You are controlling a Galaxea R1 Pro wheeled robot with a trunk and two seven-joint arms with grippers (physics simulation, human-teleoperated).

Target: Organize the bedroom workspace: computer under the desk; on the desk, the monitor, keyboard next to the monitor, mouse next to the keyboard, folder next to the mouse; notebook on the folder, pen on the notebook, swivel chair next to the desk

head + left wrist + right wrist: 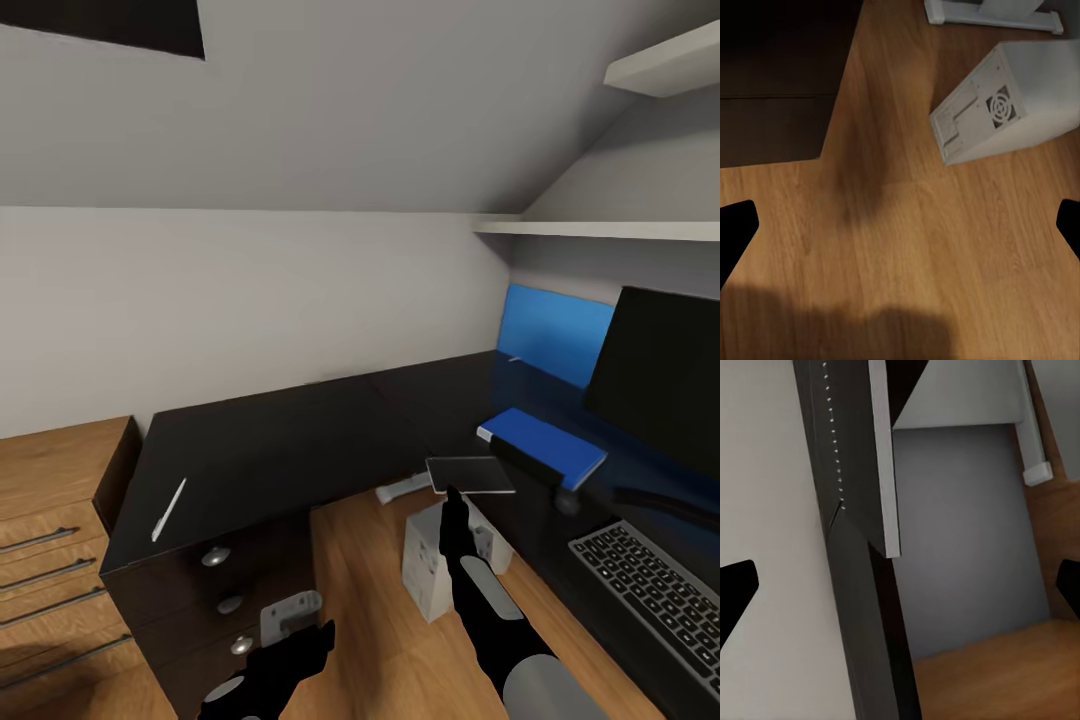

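A small, thin, dark-covered notebook with pale edges [470,475] lies flat near the tip of the right gripper [452,497], jutting over the front edge of the large desk with a glossy black top [300,440]. From the head view the black fingers meet the notebook's near edge, but the pincer is wide open and not pinching it. In the right wrist view the notebook [862,510] shows as a dark slab with a pale edge running across the frame, with the finger tips dark at the sides.

Just beyond the notebook, a flat bright-blue folder with a black edge [545,445] lies on the desk. Grasping the notebook by its jutting edge would likely serve to lift it and lay it flat on the folder.

To the right stands the wide black flat monitor [660,380], and nearer the camera the slim keyboard with dark keys in a silvery frame [655,595]. A slim white pen [168,510] lies well apart on the desk's left wing, above black drawers with round silver knobs [215,557]. The pen probably comes last, on top of the notebook.

The light grey boxy computer tower [430,575] sits on the light wood floor [360,560], partly under the desk.

The left gripper [300,650] hangs low over the floor, its fingers spread and holding nothing.
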